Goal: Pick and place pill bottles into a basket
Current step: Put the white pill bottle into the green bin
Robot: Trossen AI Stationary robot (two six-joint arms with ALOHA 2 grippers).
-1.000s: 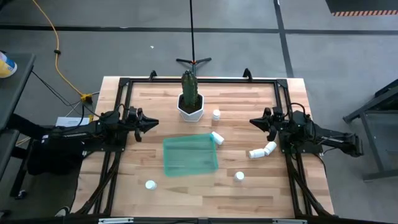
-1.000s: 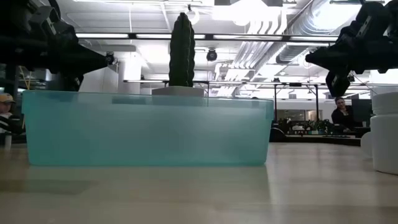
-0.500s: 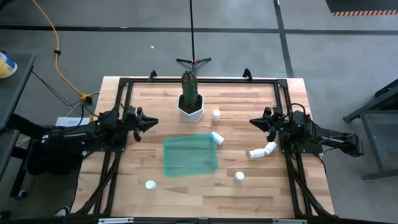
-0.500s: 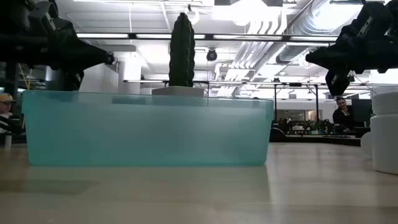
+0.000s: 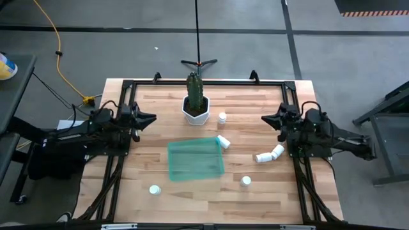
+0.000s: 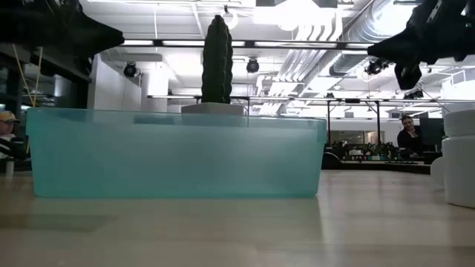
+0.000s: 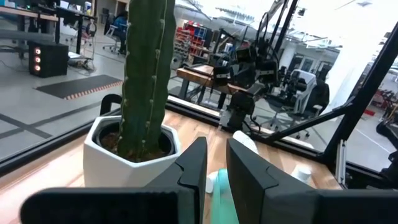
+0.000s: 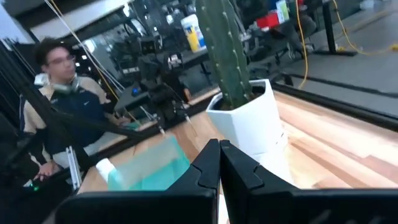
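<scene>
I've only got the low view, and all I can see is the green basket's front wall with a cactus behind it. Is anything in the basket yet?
Observer: No. Seen from above, the basket holds no bottles.
Operator: Okay, so where's the nearest bottle to it?
Observer: One pill bottle lies on its side on the table, just outside the basket's far right corner.
</scene>
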